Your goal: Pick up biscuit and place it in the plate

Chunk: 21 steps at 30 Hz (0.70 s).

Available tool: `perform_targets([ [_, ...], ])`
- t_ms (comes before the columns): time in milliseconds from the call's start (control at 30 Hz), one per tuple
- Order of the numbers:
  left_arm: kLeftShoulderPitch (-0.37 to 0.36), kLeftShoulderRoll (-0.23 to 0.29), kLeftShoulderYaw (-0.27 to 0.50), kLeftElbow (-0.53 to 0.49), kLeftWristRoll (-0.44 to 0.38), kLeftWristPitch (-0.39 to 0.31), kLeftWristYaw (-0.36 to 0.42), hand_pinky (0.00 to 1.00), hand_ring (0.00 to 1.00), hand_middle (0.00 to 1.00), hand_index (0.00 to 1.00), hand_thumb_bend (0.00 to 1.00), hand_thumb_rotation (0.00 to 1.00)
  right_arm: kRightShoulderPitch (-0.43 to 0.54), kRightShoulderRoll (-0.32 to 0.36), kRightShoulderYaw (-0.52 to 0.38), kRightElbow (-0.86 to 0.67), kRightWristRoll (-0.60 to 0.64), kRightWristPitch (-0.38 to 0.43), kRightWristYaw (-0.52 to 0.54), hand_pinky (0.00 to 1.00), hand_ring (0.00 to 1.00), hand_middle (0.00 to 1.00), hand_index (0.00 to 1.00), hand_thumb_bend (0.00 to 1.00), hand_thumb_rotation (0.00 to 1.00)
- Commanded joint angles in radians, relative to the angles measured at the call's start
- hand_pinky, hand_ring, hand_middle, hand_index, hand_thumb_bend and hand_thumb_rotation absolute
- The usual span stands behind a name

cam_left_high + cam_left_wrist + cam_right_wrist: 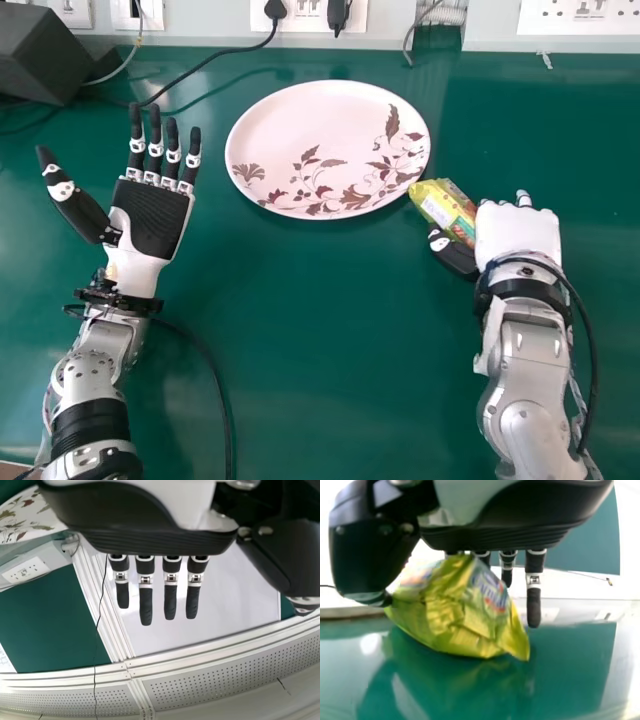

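head view | i have the yellow biscuit packet (440, 207) pinched in my right hand (517, 232), long axis slanting from beside floral plate (300, 125) rightward, nearer me | left hand (150, 217): fingers straight

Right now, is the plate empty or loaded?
Empty. In the head view the inside of the plate is bare, just its leaf pattern; the biscuit packet is by its rim, at the right hand.
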Motion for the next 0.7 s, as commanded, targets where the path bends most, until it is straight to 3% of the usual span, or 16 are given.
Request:
perform_targets([
  [0, 0.062, -0.045, 0.008, 0.052, -0.018, 0.037, 0.015, 0.87, 0.76, 0.84, 0.82, 0.97, 0.43, 0.032, -0.001, -0.001, 0.005, 0.018, -0.004, 0.023, 0.48, 0.56, 0.65, 0.69, 0.69, 0.00],
  [100, 0.053, -0.037, 0.016, 0.071, -0.045, 0.083, 0.029, 0.87, 0.76, 0.84, 0.82, 0.97, 0.43, 0.034, -0.005, -0.003, -0.002, 0.021, -0.007, 0.024, 0.46, 0.53, 0.63, 0.67, 0.64, 0.00],
  [167, 0.046, -0.031, 0.021, 0.084, -0.055, 0.109, 0.044, 0.86, 0.75, 0.84, 0.82, 0.97, 0.43, 0.035, -0.006, -0.004, -0.004, 0.021, -0.008, 0.025, 0.44, 0.48, 0.60, 0.64, 0.52, 0.00],
  [300, 0.037, -0.027, 0.037, 0.096, -0.080, 0.147, 0.076, 0.86, 0.75, 0.84, 0.81, 0.97, 0.43, 0.037, -0.004, -0.007, -0.008, 0.027, -0.007, 0.017, 0.41, 0.42, 0.55, 0.60, 0.49, 0.00],
  [467, 0.036, -0.026, 0.050, 0.086, -0.100, 0.164, 0.132, 0.85, 0.75, 0.83, 0.81, 0.98, 0.43, 0.038, -0.007, -0.011, -0.010, 0.030, -0.008, 0.003, 0.31, 0.42, 0.54, 0.59, 0.46, 0.00],
  [667, 0.029, -0.017, 0.058, 0.093, -0.104, 0.180, 0.144, 0.85, 0.75, 0.83, 0.81, 0.98, 0.44, 0.034, -0.008, -0.020, -0.022, 0.039, -0.008, 0.006, 0.28, 0.41, 0.53, 0.59, 0.46, 0.00],
])
